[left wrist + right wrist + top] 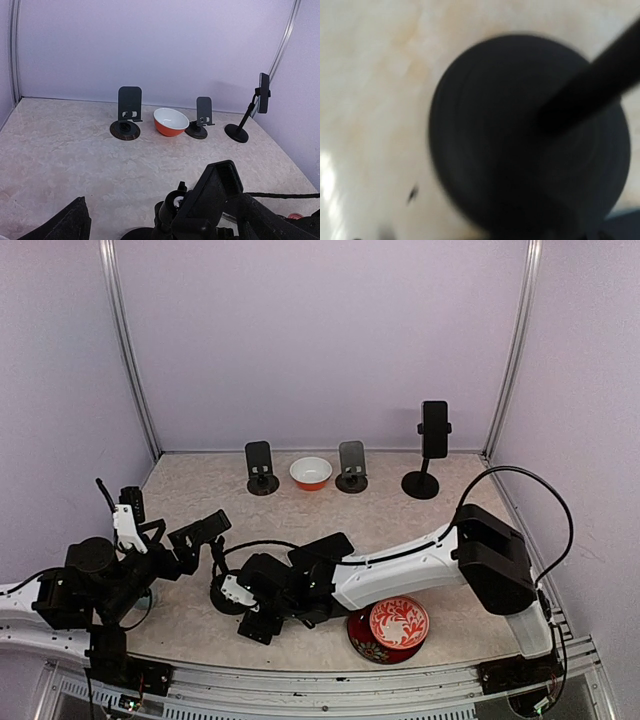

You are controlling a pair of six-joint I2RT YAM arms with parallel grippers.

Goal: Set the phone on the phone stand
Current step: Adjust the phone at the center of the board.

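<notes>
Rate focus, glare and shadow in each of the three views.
Top external: sharp, evenly lit, soft shadows by the stands. Left wrist: the bowl and far stands crisp, the near foreground dark and murky. Right wrist: heavily blurred; a dark round base fills it, glare on the table lower left.

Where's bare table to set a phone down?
Free: the table strip between the back row (left stand, bowl, tall stand) and the left arm and right arm. Crowded: the near edge, around both arms and the plate.
</notes>
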